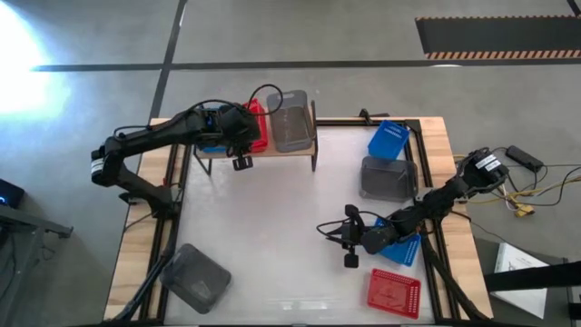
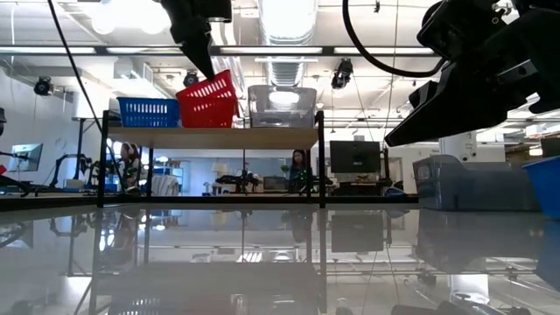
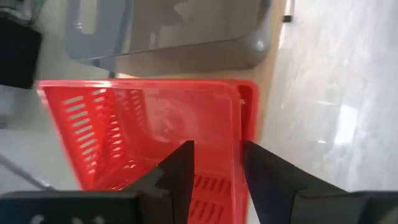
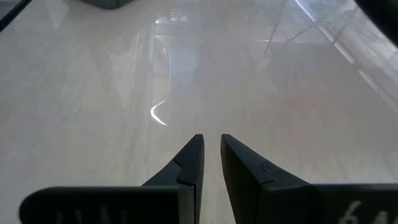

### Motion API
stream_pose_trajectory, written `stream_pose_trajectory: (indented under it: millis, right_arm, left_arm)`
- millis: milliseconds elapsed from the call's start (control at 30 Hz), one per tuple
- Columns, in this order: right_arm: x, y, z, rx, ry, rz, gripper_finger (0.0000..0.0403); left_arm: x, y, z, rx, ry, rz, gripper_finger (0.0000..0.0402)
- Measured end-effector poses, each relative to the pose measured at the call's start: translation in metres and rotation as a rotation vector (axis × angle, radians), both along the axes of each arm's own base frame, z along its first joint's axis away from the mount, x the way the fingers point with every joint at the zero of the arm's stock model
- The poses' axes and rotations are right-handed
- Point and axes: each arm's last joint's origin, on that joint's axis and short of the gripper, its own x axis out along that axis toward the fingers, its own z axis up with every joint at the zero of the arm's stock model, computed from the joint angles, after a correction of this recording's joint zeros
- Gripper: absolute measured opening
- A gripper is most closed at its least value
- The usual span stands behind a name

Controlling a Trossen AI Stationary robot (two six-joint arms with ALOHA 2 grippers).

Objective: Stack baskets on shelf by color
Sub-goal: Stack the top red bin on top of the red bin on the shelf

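Observation:
The shelf (image 1: 272,151) stands at the table's far edge. On its wooden top (image 2: 210,137) rest a blue basket (image 2: 149,111), a tilted red basket (image 2: 210,101) and a grey basket (image 2: 282,106). My left gripper (image 3: 214,149) reaches in over the shelf (image 1: 243,123) and is part open around the side wall of the red basket (image 3: 149,130). My right gripper (image 4: 211,140) hovers shut over bare table near the right side (image 1: 338,236), beside a blue basket (image 1: 407,250), and touches nothing. My left gripper has the red basket's side wall (image 3: 237,134) between its part-open fingers near its rim. One finger (image 3: 180,174) is inside the basket and the other (image 3: 267,180) is outside. The fingers come from above, slanting down (image 2: 203,61). The basket is tilted, with its low corner (image 2: 187,123) at the shelf top.
On the table's right side lie two blue baskets (image 1: 390,138), a grey basket (image 1: 386,177) and a red basket (image 1: 395,292). Another grey basket (image 1: 195,277) lies at the near left corner. The white middle of the table (image 1: 272,218) holds nothing.

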Motion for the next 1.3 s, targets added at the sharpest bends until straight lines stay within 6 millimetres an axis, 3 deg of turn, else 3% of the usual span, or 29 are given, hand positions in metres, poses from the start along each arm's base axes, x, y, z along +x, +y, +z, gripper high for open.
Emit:
stream_pose_trajectory:
  millis: [267,567,933,1300]
  right_arm:
    - [0.0,0.0,0.0,0.0,0.0,0.0,0.0048]
    - [0.0,0.0,0.0,0.0,0.0,0.0,0.0048]
    - [0.0,0.0,0.0,0.001,0.0,0.0,0.0048]
    - [0.0,0.0,0.0,0.003,0.0,-0.002,0.0048]
  left_arm:
    - [0.0,0.0,-0.012,-0.009,0.04,0.0,0.0113]
    - [0.0,0.0,-0.012,0.036,0.081,-0.051,0.0007]
    - [-0.005,-0.001,0.0,0.034,0.088,-0.05,0.0002]
    - [0.015,0.009,-0.026,0.095,0.24,0.033,0.0008]
